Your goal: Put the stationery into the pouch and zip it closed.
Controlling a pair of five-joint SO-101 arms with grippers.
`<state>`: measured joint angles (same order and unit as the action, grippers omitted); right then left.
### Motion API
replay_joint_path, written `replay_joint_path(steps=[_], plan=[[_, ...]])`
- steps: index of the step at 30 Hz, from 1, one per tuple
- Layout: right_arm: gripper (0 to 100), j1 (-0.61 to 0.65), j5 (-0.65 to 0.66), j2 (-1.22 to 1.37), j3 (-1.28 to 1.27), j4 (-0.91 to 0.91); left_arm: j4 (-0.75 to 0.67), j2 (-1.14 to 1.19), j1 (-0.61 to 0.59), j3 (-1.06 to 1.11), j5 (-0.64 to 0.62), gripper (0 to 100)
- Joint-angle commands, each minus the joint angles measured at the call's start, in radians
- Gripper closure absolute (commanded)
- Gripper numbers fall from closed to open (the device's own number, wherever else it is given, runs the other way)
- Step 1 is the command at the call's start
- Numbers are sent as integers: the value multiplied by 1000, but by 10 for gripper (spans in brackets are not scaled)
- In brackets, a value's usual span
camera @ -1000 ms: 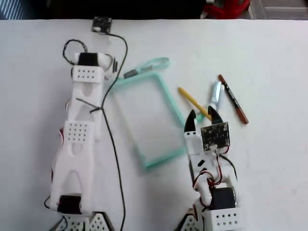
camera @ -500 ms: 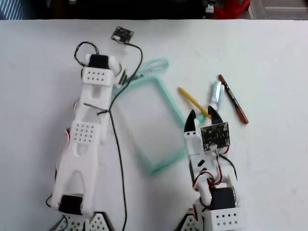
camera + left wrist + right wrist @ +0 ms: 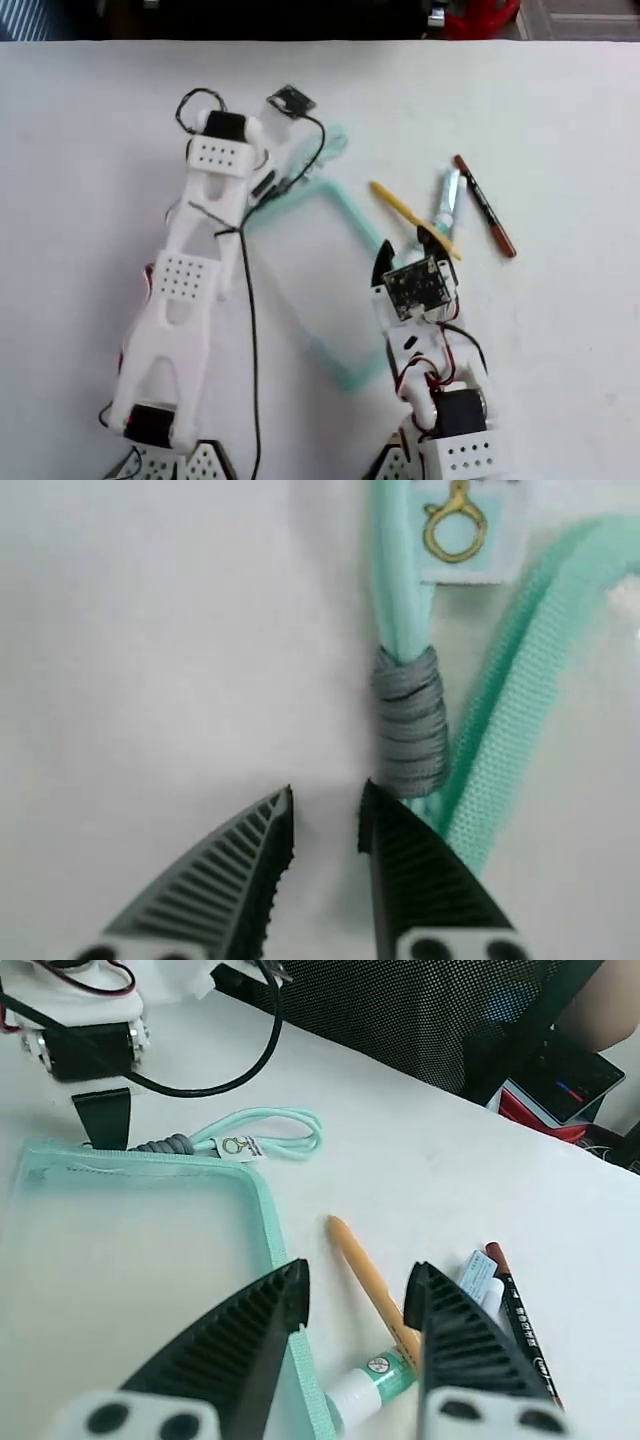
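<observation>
High view has the pouch [image 3: 352, 208], clear with a mint-green edge, lying flat on the white table [image 3: 560, 120] between the two arms, empty, with its strap loop at the far corner. Just beside its right edge lies a yellow pen [image 3: 412, 218], then a small tube [image 3: 447, 195] and, farthest right, a red-brown pen [image 3: 484, 205]; the three lie close together on the table, outside the pouch. Over the near end of the yellow pen hovers the right tool [image 3: 405, 243], its fingers spread wide apart and gripping nothing; in the right wrist view the yellow pen and the tube's white cap show through the gap between its fingers. At the pouch's far corner, the left tool [image 3: 325, 795] is open by a narrow gap and holds nothing. The grey wrap [image 3: 408, 720] that binds the strap sits just beside one of its fingertips, not between them, and a gold clasp [image 3: 455, 525] lies farther along the strap.
</observation>
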<state>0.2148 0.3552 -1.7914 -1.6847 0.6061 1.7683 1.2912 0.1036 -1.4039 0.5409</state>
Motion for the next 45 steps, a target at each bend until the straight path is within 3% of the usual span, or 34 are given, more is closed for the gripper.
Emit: replay_joint_path(steps=[1,6,12,17,23,26,31,38,45], plan=[[832,8,12,-4,-5,-1,18,-156,48,249,97,864],[838,8,54,22,-6,1,18,-320,54,376,98,864],[968,90,209,211,-11,-107,18,-463,125,565,98,865],[921,90,229,412,-11,-291,17,-575,211,649,46,865],[918,-12,218,513,-8,-466,-66,-728,174,640,-83,861],[918,-53,127,512,-6,-496,-163,-727,133,643,-175,849],[918,-74,97,512,-6,-515,-269,-619,148,663,-269,692],[916,-73,97,512,-6,-515,-402,-493,170,663,-316,706],[916,-71,97,512,-6,-513,-405,-433,165,585,-315,779]])
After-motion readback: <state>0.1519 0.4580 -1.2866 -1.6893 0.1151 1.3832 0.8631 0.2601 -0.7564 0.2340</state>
